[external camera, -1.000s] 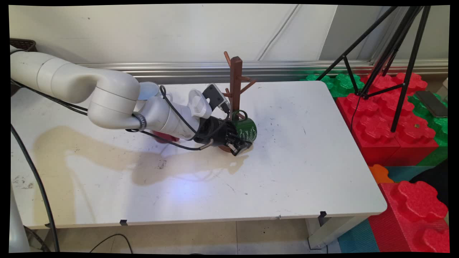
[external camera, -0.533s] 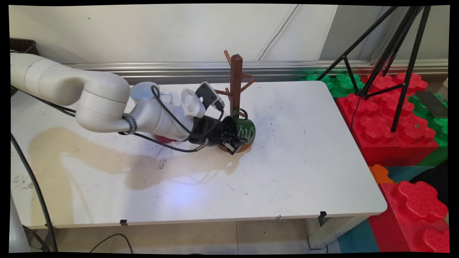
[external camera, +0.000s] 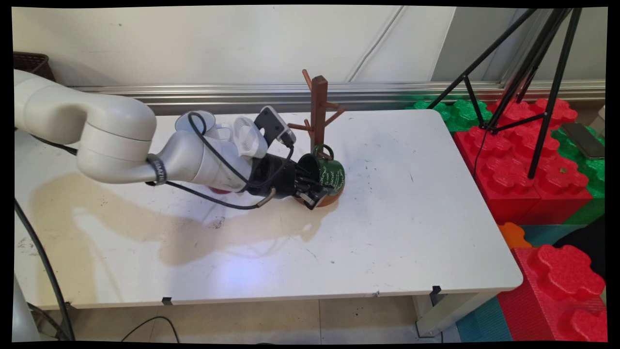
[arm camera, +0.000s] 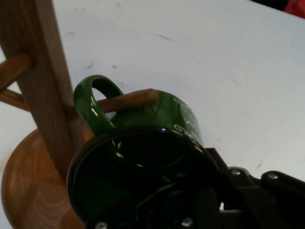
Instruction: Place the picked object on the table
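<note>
The black gripper (external camera: 315, 191) clamps the rim of one green mug (external camera: 332, 174), one finger inside the mouth; the mug lies on its side against the one wooden mug tree (external camera: 318, 111), its handle (arm camera: 95, 102) threaded over a low peg (arm camera: 128, 100), mouth facing the arm; a white mug (external camera: 196, 122) and something red (external camera: 220, 190) sit left of the tree, behind the arm.

Glossy green ceramic mug (arm camera: 157, 119), matt brown wooden rack (external camera: 318, 104), smooth white table (external camera: 411, 218) with scuffs.
</note>
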Robot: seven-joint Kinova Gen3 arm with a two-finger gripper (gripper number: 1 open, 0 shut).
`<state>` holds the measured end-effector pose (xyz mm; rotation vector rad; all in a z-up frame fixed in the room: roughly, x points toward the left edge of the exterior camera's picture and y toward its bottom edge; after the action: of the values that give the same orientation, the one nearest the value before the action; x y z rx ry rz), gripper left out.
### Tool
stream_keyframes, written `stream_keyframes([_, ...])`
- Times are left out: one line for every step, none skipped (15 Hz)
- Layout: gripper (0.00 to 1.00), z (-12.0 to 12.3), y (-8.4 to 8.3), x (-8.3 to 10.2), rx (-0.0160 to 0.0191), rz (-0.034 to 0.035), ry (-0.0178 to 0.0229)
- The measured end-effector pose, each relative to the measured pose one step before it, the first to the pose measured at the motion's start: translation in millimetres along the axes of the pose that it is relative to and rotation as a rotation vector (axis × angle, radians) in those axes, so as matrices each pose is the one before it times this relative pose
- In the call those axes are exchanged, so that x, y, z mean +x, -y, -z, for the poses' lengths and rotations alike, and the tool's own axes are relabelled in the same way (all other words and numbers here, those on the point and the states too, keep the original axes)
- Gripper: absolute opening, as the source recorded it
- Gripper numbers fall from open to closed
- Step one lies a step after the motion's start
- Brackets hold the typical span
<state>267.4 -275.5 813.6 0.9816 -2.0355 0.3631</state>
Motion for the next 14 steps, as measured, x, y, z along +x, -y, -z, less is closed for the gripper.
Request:
stream_keyframes([0.0,3.95,-2.83,0.9,-0.00414,-0.00319,-0.0065])
stream_keyframes([0.0,4.02,-2.93,1.19,-0.00409,-0.0035,-0.00739])
stream_keyframes([0.0,3.31,-2.5,1.18,-0.00342,-0.00366,-0.00626])
stream_keyframes([0.0,2.11,-1.62,0.8,-0.00215,-0.00212,-0.00391])
stream_keyframes([0.0,3.27,-2.54,1.27,-0.00342,-0.00433,-0.00592])
stream_keyframes([0.0,1.98,-1.56,0.84,-0.00213,-0.0028,-0.00353])
stream_keyframes([0.0,3.11,-2.61,1.49,-0.00397,-0.00614,-0.00565])
stream_keyframes([0.0,2.18,-1.92,0.88,-0.00356,-0.00528,-0.00274])
stream_keyframes([0.0,3.18,-2.84,1.14,-0.00541,-0.00835,-0.00291])
stream_keyframes([0.0,3.68,-3.33,1.16,-0.0068,-0.01054,-0.00235])
stream_keyframes([0.0,4.01,-3.46,0.96,-0.0073,-0.01141,-0.00032])
stream_keyframes([0.0,3.91,-2.91,0.34,-0.00564,-0.0104,0.00245])
stream_keyframes([0.0,4.8,-3.33,0.16,-0.00561,-0.01218,0.00423])
stream_keyframes([0.0,5.36,-3.35,-0.25,-0.00452,-0.01197,0.00615])
